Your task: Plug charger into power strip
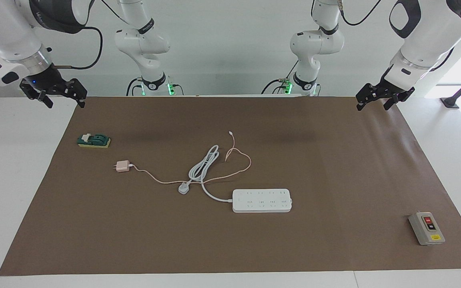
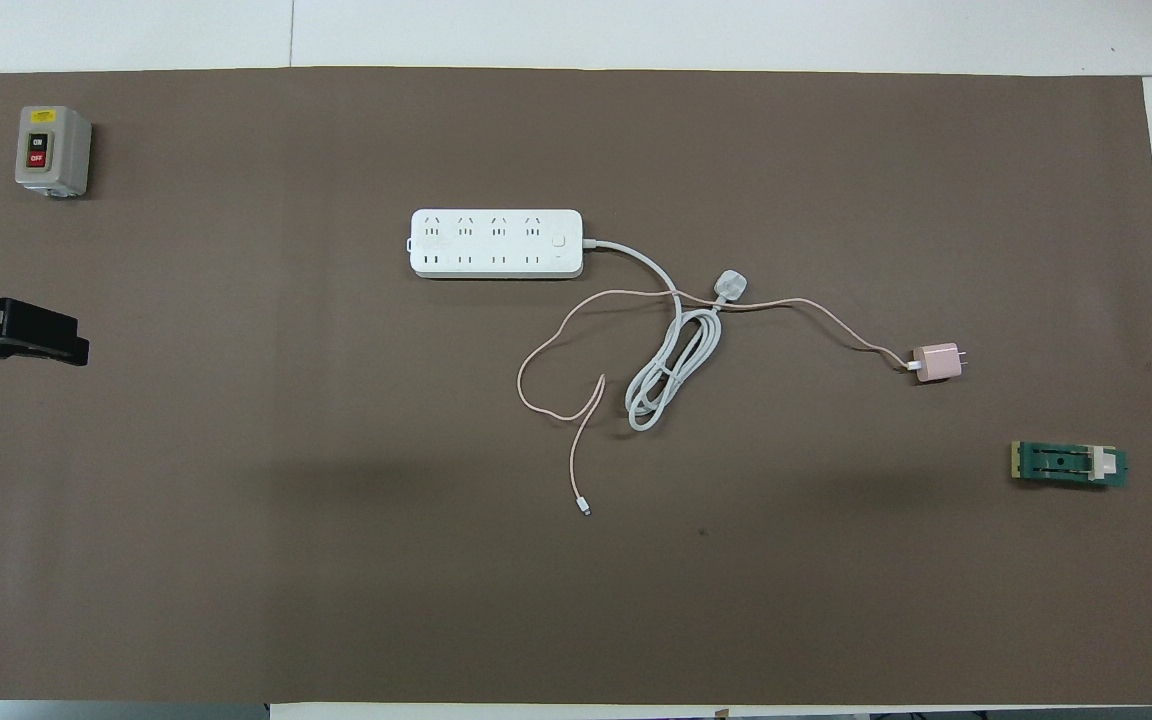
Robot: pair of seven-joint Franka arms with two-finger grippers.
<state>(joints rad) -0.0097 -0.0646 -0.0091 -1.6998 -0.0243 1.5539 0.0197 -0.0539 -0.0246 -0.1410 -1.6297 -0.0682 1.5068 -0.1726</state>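
charger lies unplugged, both arms up at the desk's ends

the power strip lies flat mid-mat on the desk, sockets up. the charger sits apart from it, toward the right arm's end and a little nearer the robots; its pink cable runs back toward the strip and crosses the strip's coiled white cord. the white plug lies beside the strip.

the facing view shows both grippers whole: the right gripper hangs by the middle of the mat's edge at its own end, the left gripper near the middle of the edge at the strip's other end, each with jaws spread and holding nothing. the overhead view catches only dark tips at its edges, yet shows the strip's two socket rows and the charger's prongs pointing away from the strip. a grey switch box and a green block lie well apart from the strip.
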